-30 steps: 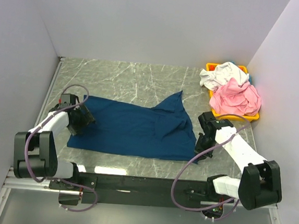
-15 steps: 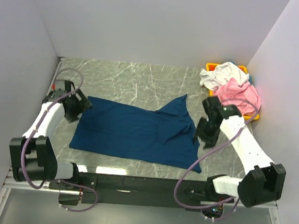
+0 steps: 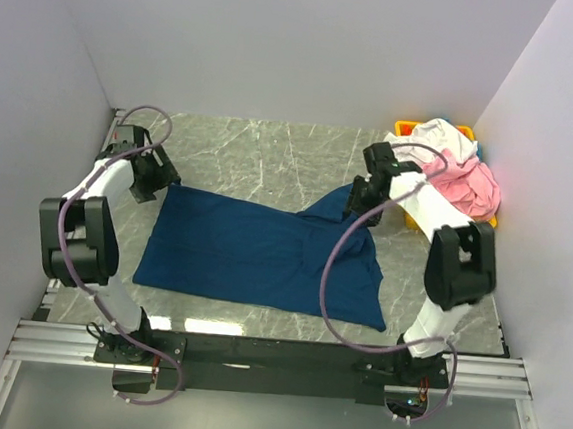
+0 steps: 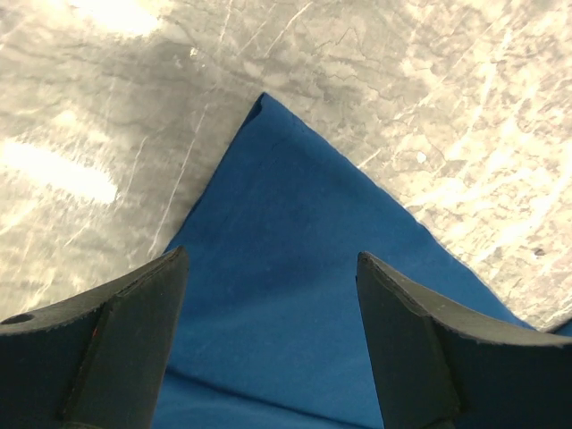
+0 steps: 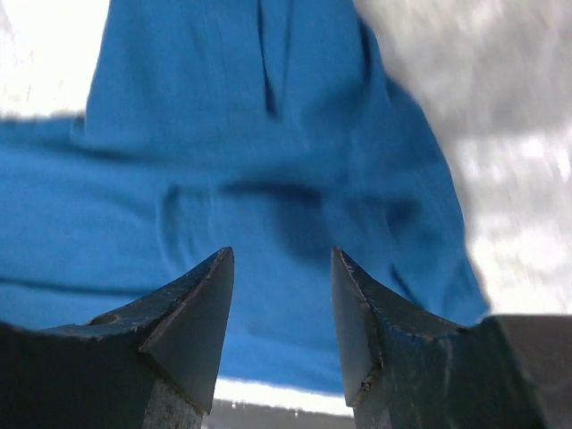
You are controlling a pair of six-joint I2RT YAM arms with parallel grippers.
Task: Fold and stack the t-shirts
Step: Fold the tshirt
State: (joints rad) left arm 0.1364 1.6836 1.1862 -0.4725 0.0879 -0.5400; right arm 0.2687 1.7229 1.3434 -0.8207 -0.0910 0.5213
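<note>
The navy t-shirt [image 3: 253, 252] is lying spread across the middle of the counter [image 3: 261, 157], mostly flat, with a bunched peak poking toward 1 o'clock. The pink t-shirt [image 3: 465, 185] and white t-shirt [image 3: 439, 138] are sitting crumpled in the yellow bin [image 3: 404, 127] out at 2 o'clock.

I'm guessing this cloth is going to be light and floppy, dragging and wrinkling rather than sliding, so corners and hems are the spots to pinch.

The left arm is reaching toward 10 o'clock, with the left pincer [image 3: 152, 179] hovering over the shirt's far-left corner, jaws wide and gripping nothing. The right arm is bending inward, with the right pincer [image 3: 360, 203] pointing down at that peak. Its jaws are parted with nothing between them, though its wrist view is looking blurry.
</note>
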